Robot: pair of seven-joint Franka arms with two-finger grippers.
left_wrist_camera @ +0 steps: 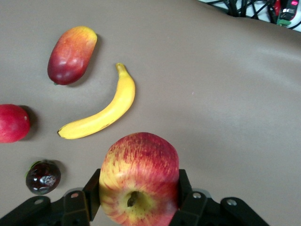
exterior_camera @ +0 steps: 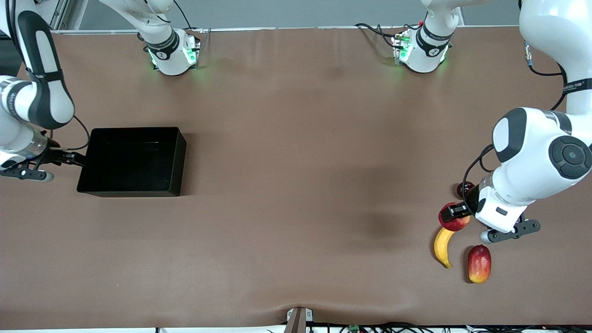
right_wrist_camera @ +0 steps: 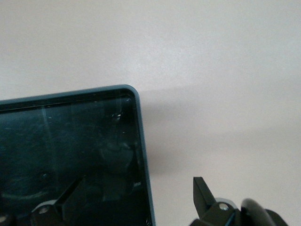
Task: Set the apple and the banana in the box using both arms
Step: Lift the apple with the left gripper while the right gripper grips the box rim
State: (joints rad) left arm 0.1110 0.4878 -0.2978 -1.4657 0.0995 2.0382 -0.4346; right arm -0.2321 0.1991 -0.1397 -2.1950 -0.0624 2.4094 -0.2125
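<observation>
Nearest the camera: mango-like fruit (exterior_camera: 479, 263), then banana (exterior_camera: 443, 247). Above them, left gripper (left_wrist_camera: 138, 197) clamped on the apple (left_wrist_camera: 139, 179). Right gripper (exterior_camera: 69, 158) spread wide across the empty box (exterior_camera: 180, 159) wall. Best carried level, released low inside.

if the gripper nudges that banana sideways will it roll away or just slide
The banana probably slides or pivots rather than rolls: it lies flat on its curved side on the table. It looks stiff, so it should move as one piece. Its smooth skin may slip between fingers.
</observation>
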